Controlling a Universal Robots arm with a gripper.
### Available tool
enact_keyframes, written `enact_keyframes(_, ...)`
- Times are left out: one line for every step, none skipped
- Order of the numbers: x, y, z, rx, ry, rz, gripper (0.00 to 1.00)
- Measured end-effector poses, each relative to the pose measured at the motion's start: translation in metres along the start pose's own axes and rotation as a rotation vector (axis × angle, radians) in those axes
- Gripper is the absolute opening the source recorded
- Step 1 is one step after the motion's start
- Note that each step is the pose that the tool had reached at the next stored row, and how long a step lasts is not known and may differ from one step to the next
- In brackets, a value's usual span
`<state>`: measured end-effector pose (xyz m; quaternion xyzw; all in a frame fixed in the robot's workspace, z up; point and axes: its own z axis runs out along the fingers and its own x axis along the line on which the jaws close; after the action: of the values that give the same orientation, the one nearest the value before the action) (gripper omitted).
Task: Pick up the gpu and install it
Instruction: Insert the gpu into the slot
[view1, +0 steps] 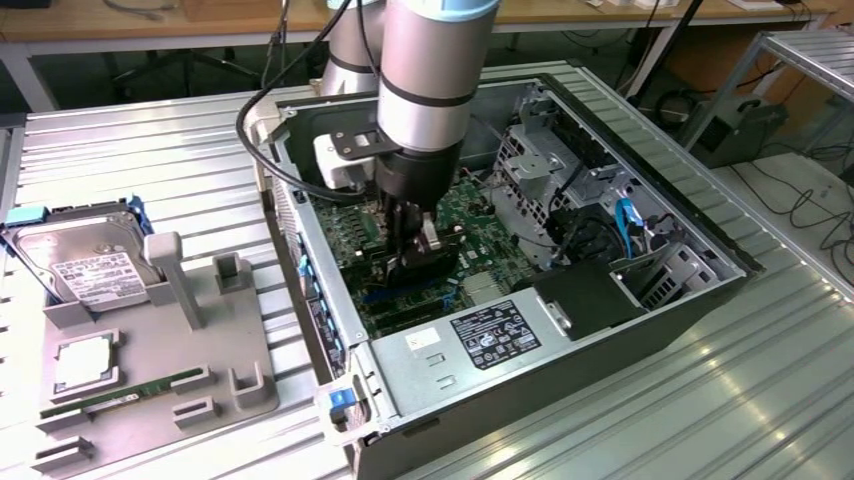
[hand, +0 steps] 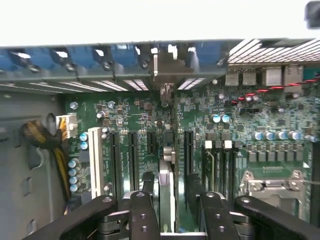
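While the arm (view1: 424, 90) reaches down into the open computer case (view1: 694, 300), the hand (hand: 172, 212) sits low over the green motherboard (hand: 240, 125), its fingers (hand: 142, 215) spread apart on either side of the graphics card (hand: 166, 192) — not clamped on it. In the wrist view the card stands on edge between the fingers, set in line with the long black expansion slots (hand: 132, 155), and its metal end bracket (hand: 164, 95) reaches up to the rear wall of the case. Whether the card is fully seated in its slot I cannot tell.

In the exterior view the hand (view1: 414, 262) is down among the boards in the middle of the case, just behind the grey power supply (view1: 467, 345) with its black label.

On the corrugated metal surface (view1: 160, 150), to the exterior view's left of the case, lies a grey holder tray (view1: 200, 380). Near its front edge rests a narrow green memory stick (view1: 127, 393); behind that sits a square processor chip (view1: 83, 360). Farther back a silver hard drive (view1: 87, 265) with a white label leans in a blue frame — well apart from the case.

Beyond the case, the arm's grey base segment (view1: 350, 50) rises, with black cables (view1: 267, 100) looping beside it.
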<state>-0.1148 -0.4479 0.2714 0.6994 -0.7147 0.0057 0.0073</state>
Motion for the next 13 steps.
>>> enact_keyframes(0.0,0.0001,-0.0024,-0.0001,0.0007,0.0,0.4)
enact_keyframes(0.0,0.0001,-0.0048,-0.0002,0.0009,0.0,0.4)
enact_keyframes(0.0,0.0,-0.0073,0.0001,0.0007,0.0,0.4)
enact_keyframes(0.0,0.0,-0.01,0.0001,0.0007,0.0,0.4)
enact_keyframes(0.0,0.0001,-0.017,-0.0001,0.0008,0.0,0.4)
enact_keyframes(-0.001,-0.0002,-0.0174,-0.0001,-0.0007,0.0,0.4)
enact_keyframes(-0.001,-0.0006,-0.0178,-0.0008,-0.0031,0.0,0.4)
enact_keyframes(-0.002,-0.0024,-0.0186,-0.0035,-0.0098,-0.001,0.4)
enact_keyframes(-0.002,-0.0053,-0.0186,-0.0071,-0.0161,-0.002,0.32)
enact_keyframes(-0.002,-0.0082,-0.0186,-0.0107,-0.0216,-0.003,0.25)
enact_keyframes(-0.002,-0.0117,-0.0186,-0.0147,-0.0264,-0.005,0.19)
enact_keyframes(-0.002,-0.0145,-0.0187,-0.0182,-0.0307,-0.005,0.19)
enact_keyframes(-0.002,-0.0181,-0.0187,-0.0222,-0.037,-0.007,0.13)
